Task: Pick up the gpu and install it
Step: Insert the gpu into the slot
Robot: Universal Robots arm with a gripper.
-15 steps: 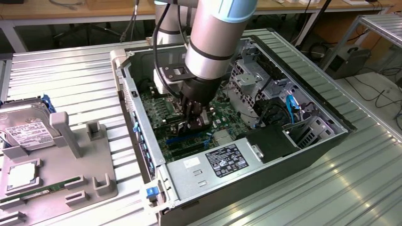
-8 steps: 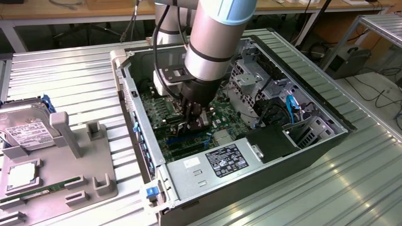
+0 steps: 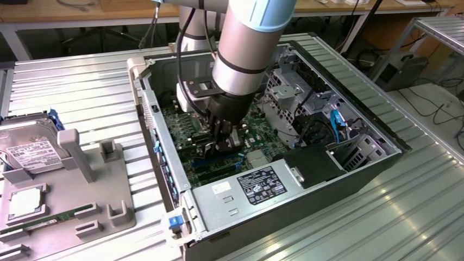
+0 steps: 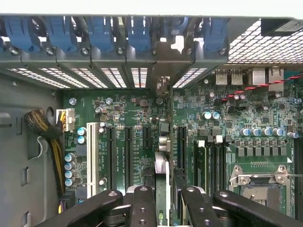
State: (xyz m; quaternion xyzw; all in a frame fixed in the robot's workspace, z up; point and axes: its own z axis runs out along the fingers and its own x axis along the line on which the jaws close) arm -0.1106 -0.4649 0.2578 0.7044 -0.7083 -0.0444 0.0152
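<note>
An open computer case (image 3: 377, 142) beside a hard drive (image 3: 29, 149), perhaps on a holder.

Drive cage (image 3: 290, 89) beside crowded motherboard (image 4: 236, 118)

An open computer case (image 3: 305, 179) lies on a slatted table (image 3: 406, 217), with the arm (image 3: 250, 49) reaching down into it from above. The gripper (image 3: 226, 142) is inside the case, just over the motherboard (image 3: 190, 136). In the wrist view the gpu (image 4: 162, 170) stands on its edge between the gripper's fingers (image 4: 142, 208), among the expansion slots (image 4: 129, 156), and its bracket end points to the row of slot covers (image 4: 118, 75) on the case wall. The power supply (image 3: 254, 187) sits in the case at its near end. On the exterior view's left, a fixture tray (image 3: 101, 212) lies beside the case; a hard drive (image 3: 29, 149) and a memory stick (image 3: 51, 220) rest on it.
</note>
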